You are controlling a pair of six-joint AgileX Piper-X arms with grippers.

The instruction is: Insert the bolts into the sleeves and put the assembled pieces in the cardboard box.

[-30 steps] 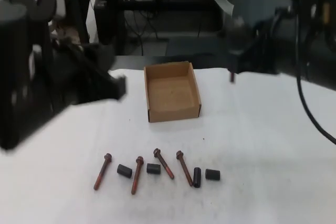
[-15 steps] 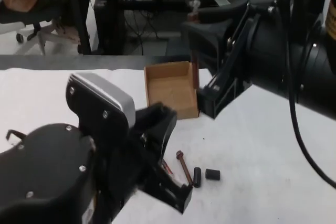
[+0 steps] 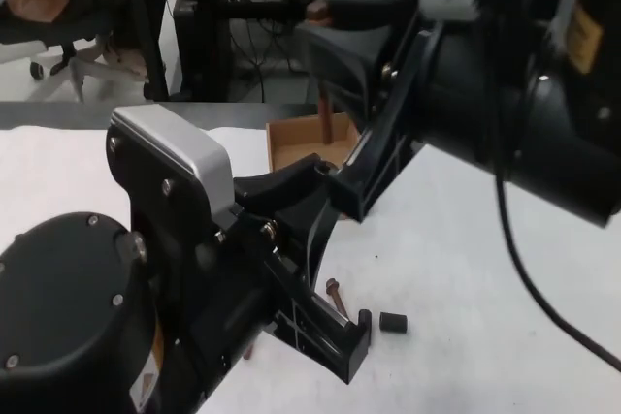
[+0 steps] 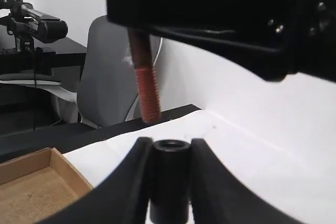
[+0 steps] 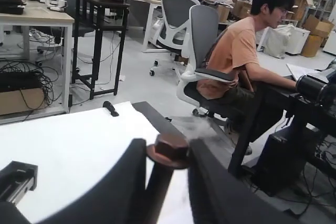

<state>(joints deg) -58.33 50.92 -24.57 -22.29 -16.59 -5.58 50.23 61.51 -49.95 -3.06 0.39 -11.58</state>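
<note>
Black sleeve (image 4: 170, 182) upright, clamped between fingers of left gripper (image 4: 170, 145), raised over white-covered bench (image 3: 485, 278). Cardboard box (image 3: 296, 141) sits behind arms. Rust-red bolt (image 4: 145, 95) hangs threaded end down, just above sleeve mouth, not inserted. Right gripper (image 5: 167, 150) pinches it under head. Loose bolt (image 3: 336, 295) and loose sleeves (image 3: 392, 322) lie on bench toward front.

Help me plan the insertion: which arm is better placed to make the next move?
Right, probably. The right gripper holds the bolt near its head, threaded end down, just above and slightly aside of the sleeve, which the left gripper clamps upright, bore open. Lowering the bolt looks simplest.
</note>
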